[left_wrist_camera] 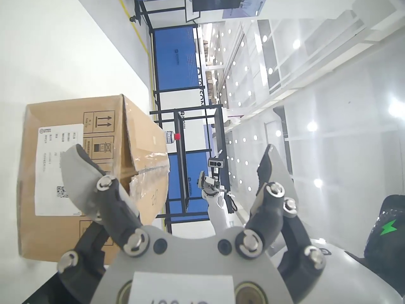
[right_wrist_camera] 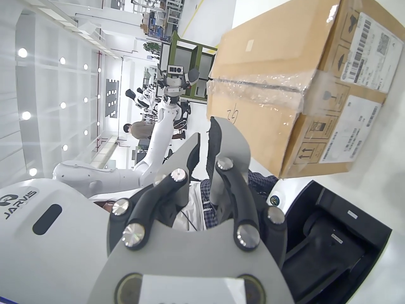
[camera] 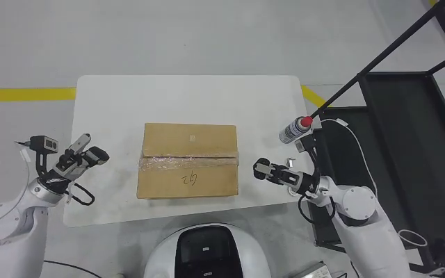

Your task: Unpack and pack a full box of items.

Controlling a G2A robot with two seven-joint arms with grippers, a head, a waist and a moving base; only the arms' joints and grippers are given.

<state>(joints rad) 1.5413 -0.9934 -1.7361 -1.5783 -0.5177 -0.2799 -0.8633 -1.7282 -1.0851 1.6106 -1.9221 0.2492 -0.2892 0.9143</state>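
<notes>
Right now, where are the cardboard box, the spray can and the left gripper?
cardboard box [camera: 188,161]: top view, on the taped seam across its top.
spray can [camera: 293,132]: top view, on its white body.
left gripper [camera: 94,146]: top view, midway between its open fingertips.

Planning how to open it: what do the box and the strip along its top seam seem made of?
The box looks like brown cardboard, matte, with creased flap edges and paper labels stuck on its ends. The strip seems clear plastic packing tape: glossy, wrinkled, catching light, the cardboard showing through.
</notes>
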